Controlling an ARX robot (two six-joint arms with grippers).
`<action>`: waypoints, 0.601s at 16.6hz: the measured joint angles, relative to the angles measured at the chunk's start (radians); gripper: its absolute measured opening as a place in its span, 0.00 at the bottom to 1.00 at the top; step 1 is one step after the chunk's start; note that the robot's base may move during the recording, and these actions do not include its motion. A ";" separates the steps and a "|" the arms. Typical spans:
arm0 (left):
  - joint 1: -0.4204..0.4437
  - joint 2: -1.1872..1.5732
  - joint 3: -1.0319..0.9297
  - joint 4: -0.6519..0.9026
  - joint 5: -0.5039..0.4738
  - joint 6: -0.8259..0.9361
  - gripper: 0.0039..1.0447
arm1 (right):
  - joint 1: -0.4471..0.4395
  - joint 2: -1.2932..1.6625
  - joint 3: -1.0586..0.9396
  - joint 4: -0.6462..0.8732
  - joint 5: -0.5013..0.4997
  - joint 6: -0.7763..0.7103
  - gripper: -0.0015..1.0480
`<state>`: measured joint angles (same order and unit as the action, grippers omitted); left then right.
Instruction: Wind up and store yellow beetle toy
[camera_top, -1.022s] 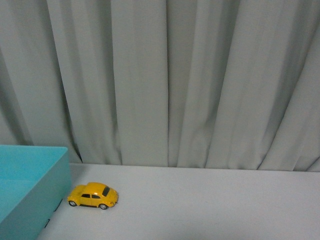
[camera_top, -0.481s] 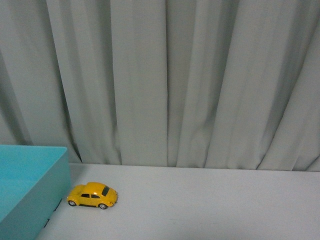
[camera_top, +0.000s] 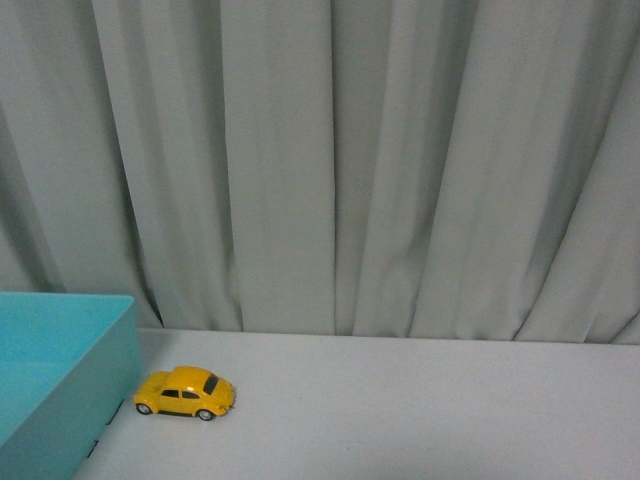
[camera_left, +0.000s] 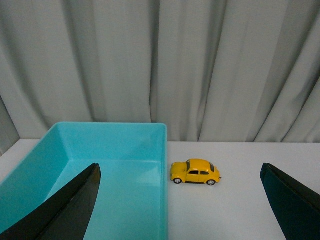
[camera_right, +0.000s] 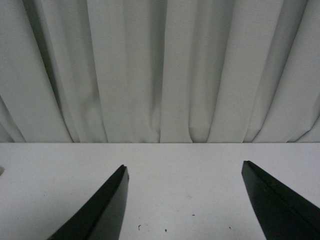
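Observation:
The yellow beetle toy (camera_top: 185, 392) stands on its wheels on the white table, right beside the turquoise bin (camera_top: 60, 380) at the left. In the left wrist view the toy (camera_left: 195, 172) sits just off the bin's wall (camera_left: 164, 165), some way ahead of my left gripper (camera_left: 180, 172), which is open and holds nothing. One dark finger (camera_left: 65, 210) hangs over the bin, the other (camera_left: 292, 200) over the table. My right gripper (camera_right: 185, 172) is open over bare table, and the toy is out of its view.
Grey pleated curtains (camera_top: 330, 170) close off the back of the table. The white tabletop (camera_top: 420, 410) stretches to the right of the toy. The bin's inside (camera_left: 110, 170) holds nothing that shows.
The toy and bin sit a touch lower left in the front view than a second ago; otherwise nothing has moved.

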<state>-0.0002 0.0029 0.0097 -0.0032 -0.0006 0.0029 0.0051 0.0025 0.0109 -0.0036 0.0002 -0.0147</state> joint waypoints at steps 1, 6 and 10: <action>0.000 0.000 0.000 0.000 0.000 0.000 0.94 | 0.000 0.000 0.000 0.000 0.000 0.000 0.72; 0.000 0.000 0.000 0.000 0.000 0.000 0.94 | 0.000 0.000 0.000 0.000 0.000 0.000 0.94; -0.006 0.150 0.106 -0.266 -0.038 -0.142 0.94 | 0.000 0.000 0.000 0.000 0.000 0.000 0.94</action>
<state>-0.0063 0.1524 0.1162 -0.2695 -0.0383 -0.1387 0.0051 0.0025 0.0109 -0.0036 0.0002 -0.0147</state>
